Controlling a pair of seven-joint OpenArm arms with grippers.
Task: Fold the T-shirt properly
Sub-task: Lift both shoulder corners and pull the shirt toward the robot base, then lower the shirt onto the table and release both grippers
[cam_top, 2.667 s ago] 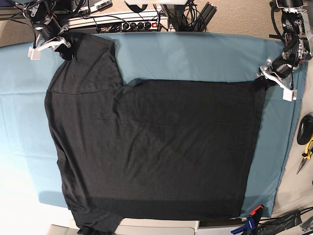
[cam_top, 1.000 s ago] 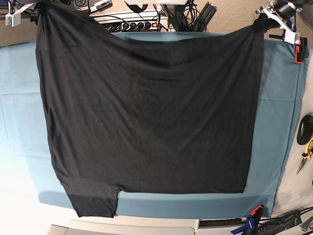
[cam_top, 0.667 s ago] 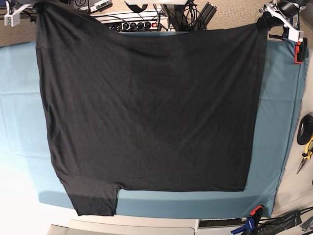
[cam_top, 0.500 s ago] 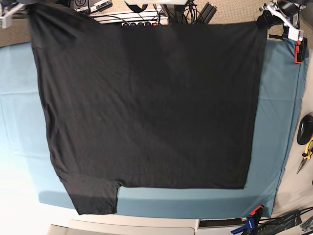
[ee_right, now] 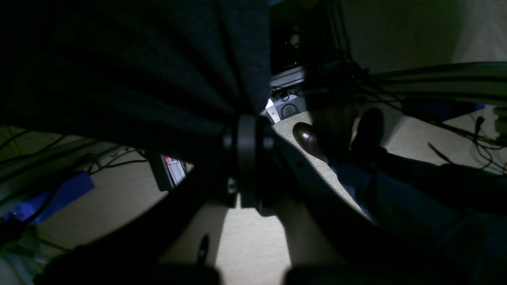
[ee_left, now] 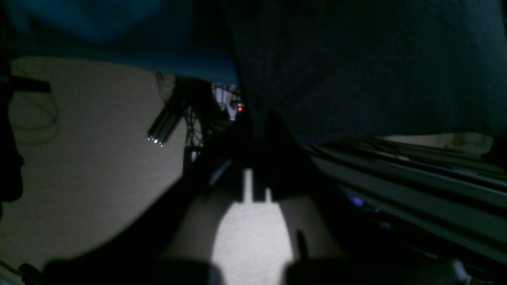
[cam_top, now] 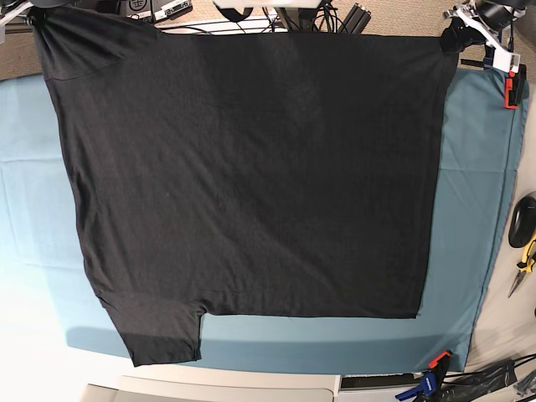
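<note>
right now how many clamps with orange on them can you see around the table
2. One clamp sits on the right edge of the teal sheet, near the top corner. The other clamp is at the bottom edge, near the right corner. The T-shirt may hide more.

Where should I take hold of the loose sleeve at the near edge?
Pinch the sleeve at its outer hem corner, coming in from the table's near edge. It lies flat on the teal sheet and sticks out past the T-shirt body, so that corner is free. Both grippers, left and right, are shut on the far corners.
</note>
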